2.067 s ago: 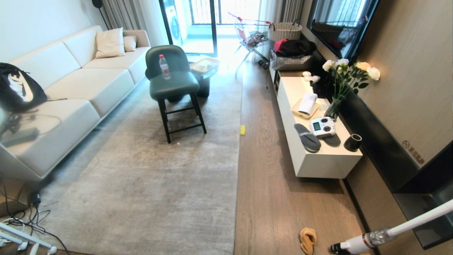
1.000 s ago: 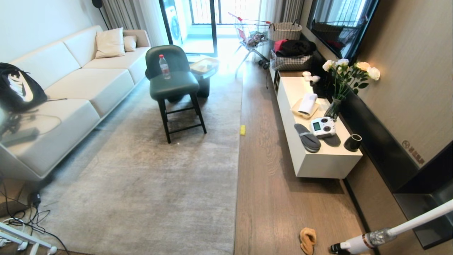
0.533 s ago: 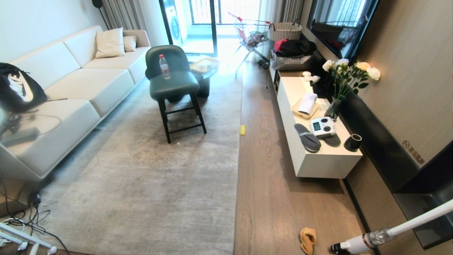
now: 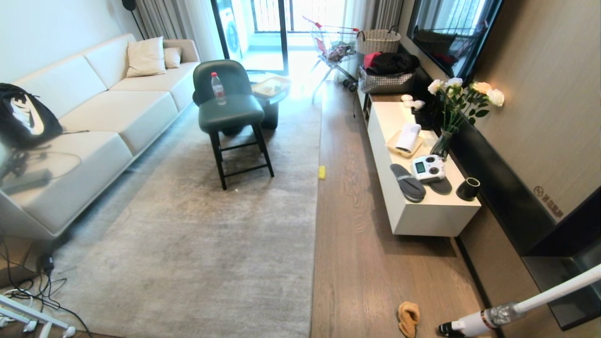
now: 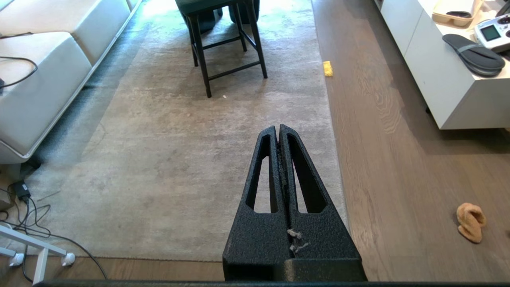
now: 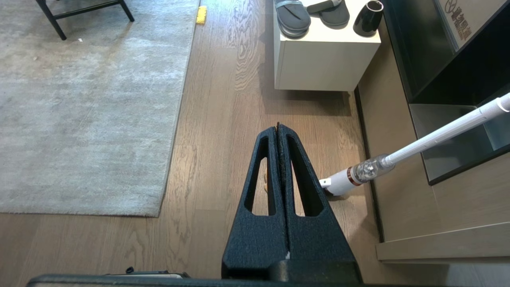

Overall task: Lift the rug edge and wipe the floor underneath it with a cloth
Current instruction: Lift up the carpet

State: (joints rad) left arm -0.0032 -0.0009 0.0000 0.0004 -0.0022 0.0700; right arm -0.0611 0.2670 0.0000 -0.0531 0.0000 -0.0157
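Note:
The pale grey rug lies flat, its straight rug edge (image 4: 313, 244) running alongside the wood-grain floor (image 4: 366, 263). The orange cloth (image 4: 408, 318) sits crumpled on the floor to the right of the rug, close to me. In the left wrist view my left gripper (image 5: 277, 128) hangs shut and empty above the rug edge (image 5: 338, 175), with the cloth (image 5: 471, 216) off to its side. My right gripper (image 6: 277, 126) is shut and empty above bare floor, and its fingers hide most of the cloth. The rug edge (image 6: 177, 131) ends in a square corner (image 6: 158, 212). Neither arm shows in the head view.
A white low cabinet (image 4: 422, 211) stands along the right wall, carrying slippers and a vase. A white stick vacuum (image 4: 493, 317) leans just right of the cloth. A green chair (image 4: 232, 112) stands on the rug, with a sofa (image 4: 94, 122) at the left, cables (image 4: 33, 291) and a small yellow block (image 4: 321, 172).

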